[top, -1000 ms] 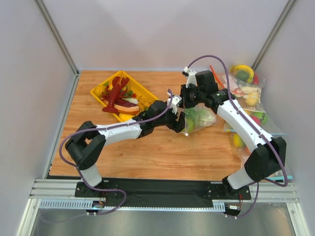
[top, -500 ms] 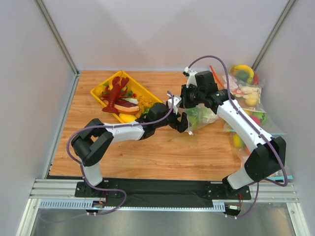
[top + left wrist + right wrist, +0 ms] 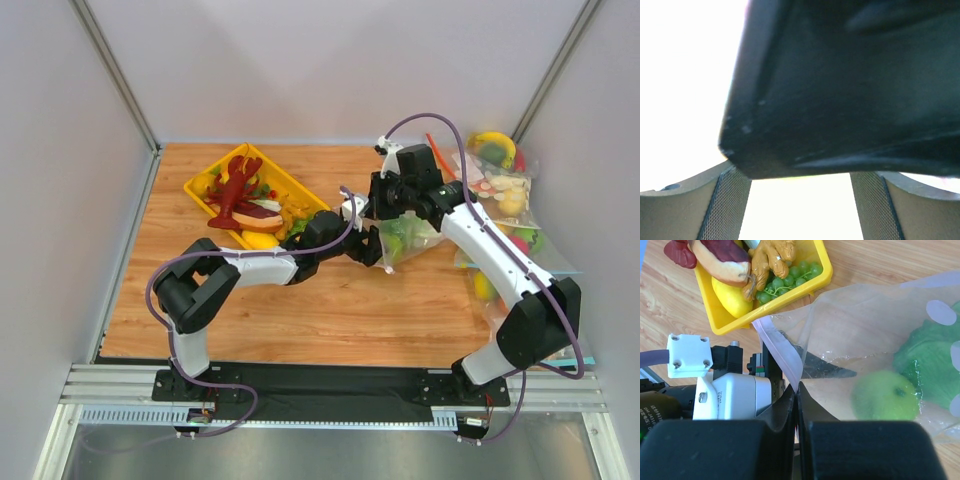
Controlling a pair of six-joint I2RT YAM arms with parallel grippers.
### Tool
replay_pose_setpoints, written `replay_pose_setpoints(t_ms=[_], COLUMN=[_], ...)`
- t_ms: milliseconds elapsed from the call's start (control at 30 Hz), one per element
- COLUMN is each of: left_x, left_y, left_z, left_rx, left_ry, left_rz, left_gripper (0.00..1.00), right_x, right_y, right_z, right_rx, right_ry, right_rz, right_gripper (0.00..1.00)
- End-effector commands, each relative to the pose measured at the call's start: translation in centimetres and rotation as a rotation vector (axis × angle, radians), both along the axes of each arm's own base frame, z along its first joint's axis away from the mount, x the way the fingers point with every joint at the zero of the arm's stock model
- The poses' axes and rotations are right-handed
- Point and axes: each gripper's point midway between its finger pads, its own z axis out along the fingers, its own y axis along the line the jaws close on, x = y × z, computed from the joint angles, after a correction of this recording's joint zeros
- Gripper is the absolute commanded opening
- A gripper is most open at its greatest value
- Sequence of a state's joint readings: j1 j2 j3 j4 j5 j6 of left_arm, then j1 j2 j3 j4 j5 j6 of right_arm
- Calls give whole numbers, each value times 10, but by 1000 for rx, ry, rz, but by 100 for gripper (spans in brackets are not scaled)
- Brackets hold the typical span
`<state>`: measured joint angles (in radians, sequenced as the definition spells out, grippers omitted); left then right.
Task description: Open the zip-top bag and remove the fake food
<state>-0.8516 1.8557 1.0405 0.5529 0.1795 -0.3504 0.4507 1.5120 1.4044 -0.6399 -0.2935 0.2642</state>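
The zip-top bag lies right of the table's middle, clear, with a pale pinkish zip strip. My right gripper is shut on that strip and holds the mouth up. Through the plastic I see a round green fruit and the lettuce head. My left gripper is at the bag's mouth, open, with one dark finger inside the plastic. In the left wrist view its mesh pads stand wide apart, with only glare between them. The red lobster lies in the yellow tray.
The yellow tray at the back left also holds a toy hot dog, a yellow fruit and green grapes. More clear bags of toy food are piled along the right wall. White walls enclose the table.
My left arm has folded closer, its elbow swinging right, while its gripper stayed at the bag's mouth. The right gripper kept its hold on the strip.
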Motion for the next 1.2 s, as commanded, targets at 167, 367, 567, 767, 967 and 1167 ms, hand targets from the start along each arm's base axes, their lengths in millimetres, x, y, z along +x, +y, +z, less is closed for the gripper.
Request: replay_pose_setpoints(t_ms=[167,367,567,767,967,1167], left_x=[-18,-27,-30,-35,-34,-36], left_y=[18,8,16,12,18,17], left_z=[-75,-67,-73,-76,-81,-75], left_rx=[222,163,155,116,95,53], left_ry=[164,148,144,156,167,163], left_rz=[35,-35,-23,-53,-47,-61], left_gripper=[83,85,85,86,86,87], right_x=[-35,-27,-3,13,16,31], right_y=[55,53,14,-31,-68,-94], right_z=[81,62,46,55,62,1], right_rx=[239,186,-24,-83,-68,-109], right_ry=[-134,-121,-179,-231,-256,-124], right_rz=[220,192,34,-118,-215,-280], right_gripper=[0,4,42,59,67,67])
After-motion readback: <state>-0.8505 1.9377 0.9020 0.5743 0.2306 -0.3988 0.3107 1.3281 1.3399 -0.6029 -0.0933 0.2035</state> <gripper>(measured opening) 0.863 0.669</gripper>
